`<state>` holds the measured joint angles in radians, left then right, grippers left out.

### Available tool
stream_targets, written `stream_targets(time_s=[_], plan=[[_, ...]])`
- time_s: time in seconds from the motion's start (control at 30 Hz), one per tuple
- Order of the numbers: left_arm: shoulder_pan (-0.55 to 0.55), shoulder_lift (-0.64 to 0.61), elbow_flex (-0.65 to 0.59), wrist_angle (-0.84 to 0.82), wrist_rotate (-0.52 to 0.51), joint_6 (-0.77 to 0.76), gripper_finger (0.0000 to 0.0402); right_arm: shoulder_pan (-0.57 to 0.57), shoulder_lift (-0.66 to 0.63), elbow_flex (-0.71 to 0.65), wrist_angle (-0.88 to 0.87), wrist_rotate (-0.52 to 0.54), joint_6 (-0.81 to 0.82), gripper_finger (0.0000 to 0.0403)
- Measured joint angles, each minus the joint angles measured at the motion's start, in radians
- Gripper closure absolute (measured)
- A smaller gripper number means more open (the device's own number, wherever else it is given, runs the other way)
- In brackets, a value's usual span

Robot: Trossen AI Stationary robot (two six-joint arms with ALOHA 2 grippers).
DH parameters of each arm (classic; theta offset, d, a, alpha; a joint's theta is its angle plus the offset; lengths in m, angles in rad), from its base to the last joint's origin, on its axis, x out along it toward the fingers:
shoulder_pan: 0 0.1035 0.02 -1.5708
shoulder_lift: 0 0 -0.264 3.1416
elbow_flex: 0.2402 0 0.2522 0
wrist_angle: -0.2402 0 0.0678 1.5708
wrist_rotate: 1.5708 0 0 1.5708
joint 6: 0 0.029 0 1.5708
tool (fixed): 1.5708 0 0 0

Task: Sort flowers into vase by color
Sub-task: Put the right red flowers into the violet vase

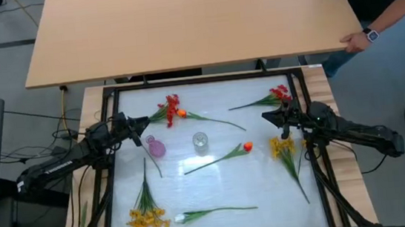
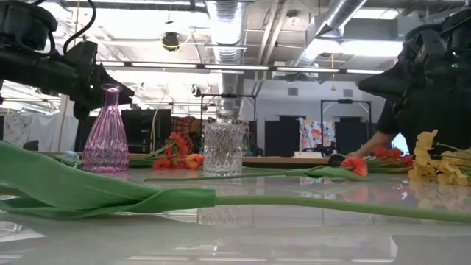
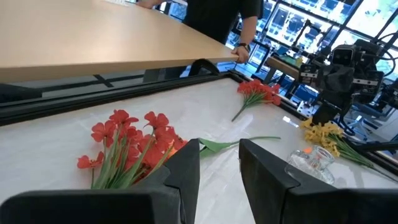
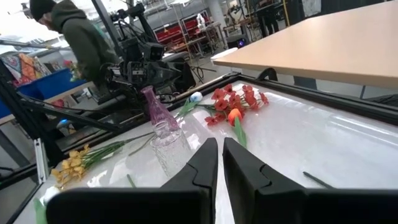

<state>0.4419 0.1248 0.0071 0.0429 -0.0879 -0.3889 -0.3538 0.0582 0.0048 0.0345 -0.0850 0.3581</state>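
Here my left gripper, fingers slightly apart and empty, sits just beside the red spray, its stems pointing back at me.

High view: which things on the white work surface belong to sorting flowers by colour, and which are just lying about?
Job:
red sprays and
orange tulips and
yellow bunches and
white tulip
pink vase
clear glass vase

Lying about:
wooden table
person's hand with watch

A tan tabletop lies beyond the white work surface, a person's hand gripping its corner.
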Motion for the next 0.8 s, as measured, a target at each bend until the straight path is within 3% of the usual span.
stream_targets(time_s=[0.5, 0.8], plan=[[0.000, 0.000, 0.000, -0.001, 0.002, -0.018, 0.0301, 0.000, 0.001, 0.000, 0.001, 0.003, 0.000, 0.0348], [0.000, 0.000, 0.000, -0.010, 0.058, -0.525, 0.0301, 0.000, 0.001, 0.000, 0.002, 0.008, 0.000, 0.0348]])
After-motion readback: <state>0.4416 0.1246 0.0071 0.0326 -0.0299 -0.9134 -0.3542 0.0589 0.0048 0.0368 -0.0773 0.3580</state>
